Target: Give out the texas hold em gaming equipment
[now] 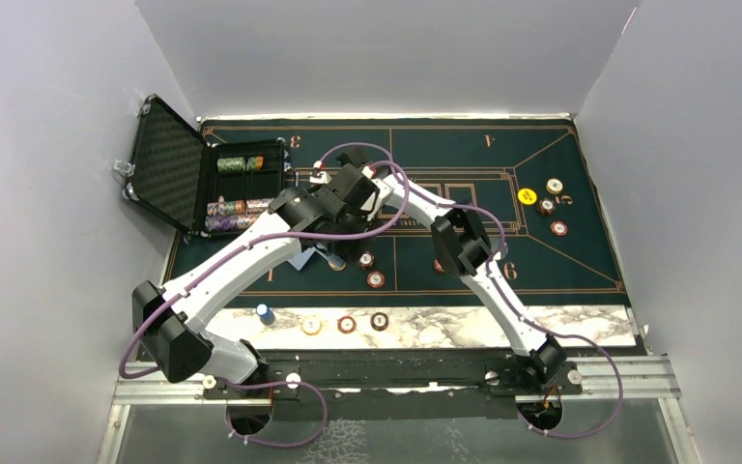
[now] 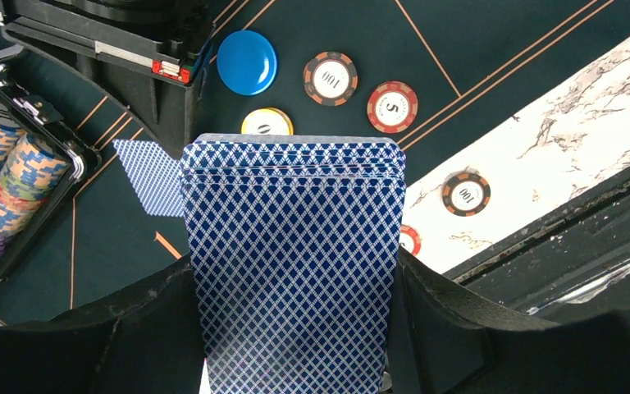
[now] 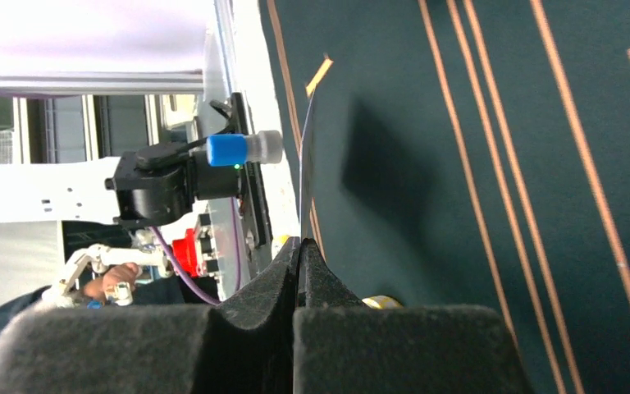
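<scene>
Over the left half of the counter point(image 1: 560, 327), beside the open case point(image 1: 169, 159), the left gripper point(image 2: 295, 328) clamps the blue-backed deck point(image 2: 291, 238) while the right gripper point(image 3: 299, 279) pinches one card point(image 3: 305, 180) by its edge, a hold so thin the card could twist loose and drop short.

The marble-patterned table point(image 1: 502, 327) runs across in front of my bases. A dark green felt mat point(image 1: 541, 145) with orange lines covers most of it and leaves a bare strip at the near edge. On that strip a small blue piece point(image 1: 265, 312), a pale chip point(image 1: 311, 326), a red chip point(image 1: 347, 324) and a dark 100 chip point(image 1: 379, 322) lie in a row. An open black case point(image 1: 169, 159) sits at the mat's left edge. Towards the mat's right side a yellow disc point(image 1: 527, 196) and three chips point(image 1: 546, 205) lie close together. My right gripper holds a single blue-backed card point(image 2: 152, 176) above the mat.
</scene>
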`<action>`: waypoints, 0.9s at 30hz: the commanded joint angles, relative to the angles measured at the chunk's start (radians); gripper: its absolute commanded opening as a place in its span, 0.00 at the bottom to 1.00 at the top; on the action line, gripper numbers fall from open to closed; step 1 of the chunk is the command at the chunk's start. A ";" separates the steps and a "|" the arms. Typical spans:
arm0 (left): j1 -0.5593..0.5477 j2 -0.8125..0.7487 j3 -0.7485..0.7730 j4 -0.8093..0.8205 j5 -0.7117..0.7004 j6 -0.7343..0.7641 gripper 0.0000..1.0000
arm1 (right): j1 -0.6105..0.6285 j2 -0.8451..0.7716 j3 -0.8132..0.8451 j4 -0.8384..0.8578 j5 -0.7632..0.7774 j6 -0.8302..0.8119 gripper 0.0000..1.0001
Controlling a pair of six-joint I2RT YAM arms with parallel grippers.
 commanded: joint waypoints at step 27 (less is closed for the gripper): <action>0.005 0.008 -0.003 0.054 0.042 0.105 0.00 | -0.338 -0.836 -0.969 0.319 -0.021 0.208 0.78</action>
